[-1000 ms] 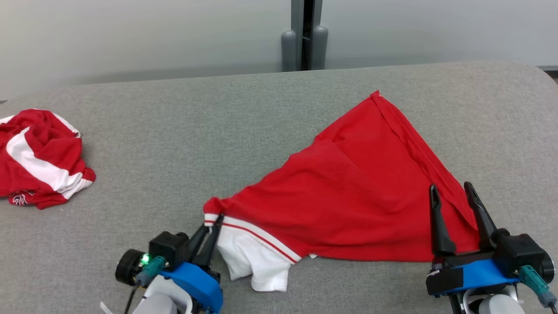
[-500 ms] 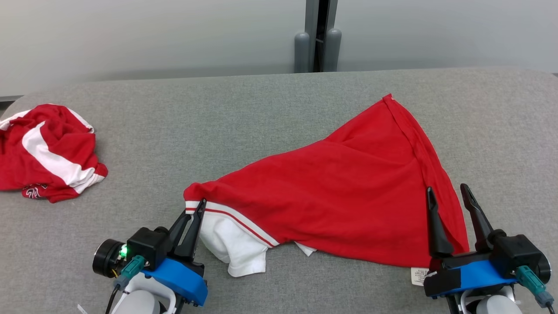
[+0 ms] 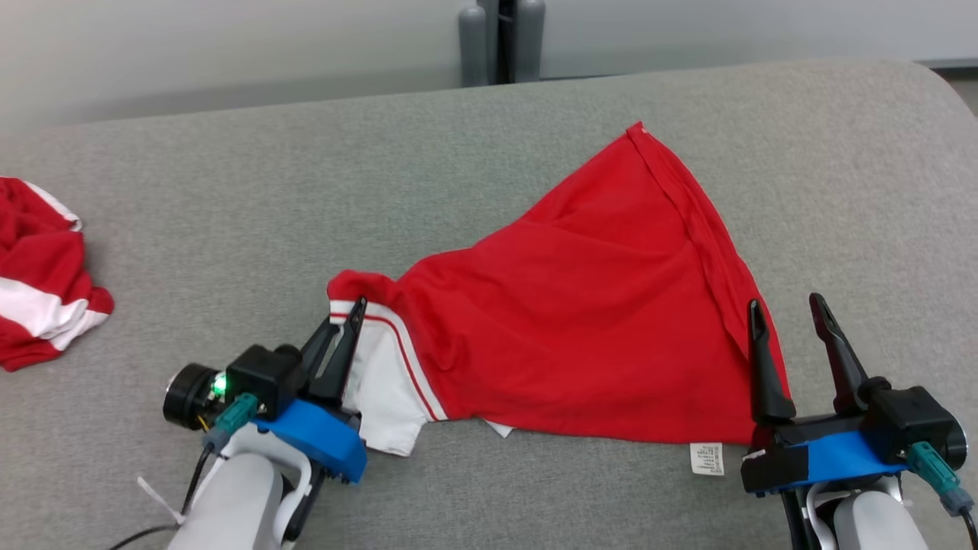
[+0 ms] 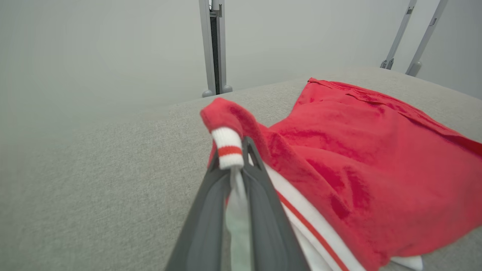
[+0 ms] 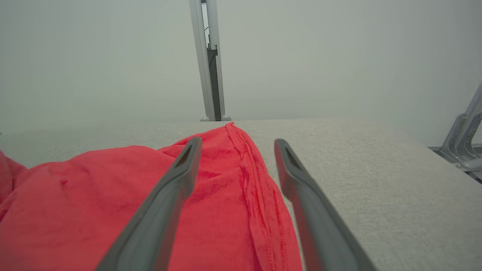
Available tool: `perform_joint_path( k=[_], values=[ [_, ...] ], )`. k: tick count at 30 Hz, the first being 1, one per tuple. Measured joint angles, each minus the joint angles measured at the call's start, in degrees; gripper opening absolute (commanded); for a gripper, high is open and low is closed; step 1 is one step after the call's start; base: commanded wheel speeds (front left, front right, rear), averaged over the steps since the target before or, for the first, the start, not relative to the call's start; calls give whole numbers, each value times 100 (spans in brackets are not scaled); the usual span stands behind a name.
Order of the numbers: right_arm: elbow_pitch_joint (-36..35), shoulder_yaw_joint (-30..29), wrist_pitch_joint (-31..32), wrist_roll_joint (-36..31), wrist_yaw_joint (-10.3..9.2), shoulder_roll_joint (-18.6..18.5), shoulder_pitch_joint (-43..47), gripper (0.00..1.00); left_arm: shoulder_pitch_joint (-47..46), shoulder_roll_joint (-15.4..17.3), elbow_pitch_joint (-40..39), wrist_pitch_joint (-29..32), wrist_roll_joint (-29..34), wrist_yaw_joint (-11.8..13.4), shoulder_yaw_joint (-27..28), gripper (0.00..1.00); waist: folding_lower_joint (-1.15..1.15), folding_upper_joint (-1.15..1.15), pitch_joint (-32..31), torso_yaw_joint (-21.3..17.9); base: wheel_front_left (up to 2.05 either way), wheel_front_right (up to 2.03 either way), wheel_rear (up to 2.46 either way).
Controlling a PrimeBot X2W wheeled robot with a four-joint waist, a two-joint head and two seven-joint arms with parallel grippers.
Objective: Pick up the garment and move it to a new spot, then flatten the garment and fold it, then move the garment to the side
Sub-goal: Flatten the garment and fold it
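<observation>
Red garment [image 3: 596, 305] on the grey cloth-covered table [image 3: 229, 191]: lies spread in a rough triangle over the middle, one corner pointing to the far edge, the long hem running close along the near edge. At its left end, towards the near-left corner, a white sleeve [image 3: 386, 397] with a red stripe.

Left gripper [image 3: 345, 315]: pressed together on that sleeve's white, red-banded cuff [image 3: 338, 307]. In the left wrist view, the cuff [image 4: 228, 150] pinched between the two fingers of the left gripper [image 4: 231, 158], red cloth [image 4: 357, 150] bunched up just past the tips, bare table [image 4: 94, 169] to the left.

Right gripper [image 3: 785, 302]: spread wide, pinches nothing, sits at the garment's right end towards the near-right corner. In the right wrist view [image 5: 238, 142], left finger over the red cloth [image 5: 94, 195], right finger over bare table [image 5: 376, 169] just beside the seamed edge.

Small white label [image 3: 707, 458] at the near hem, just left of the right gripper.

Second garment [image 3: 38, 290], red and white, crumpled at the left edge, well apart.

Two grey posts [image 3: 497, 38] beyond the far edge.
</observation>
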Motion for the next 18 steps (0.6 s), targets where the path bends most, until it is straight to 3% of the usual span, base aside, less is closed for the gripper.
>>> perform_joint_path(
  k=[11,12,13,18],
  values=[
    [-31,-42,0,-33,0,-7,-157,100,-701,25,731,0,30,-68,71,0,1,0,339,-322,0,0,0],
    [-27,-45,0,-34,0,-7,-157,100,-713,26,772,0,31,-73,93,34,1,0,333,-318,0,0,0],
    [-19,-52,1,-34,0,-7,-158,100,-714,26,780,0,41,-71,129,100,0,0,321,-311,0,0,0],
    [11,-43,0,-35,0,-5,-154,100,-505,-24,548,1,74,-46,349,100,0,0,187,-228,0,0,0]
  ],
)
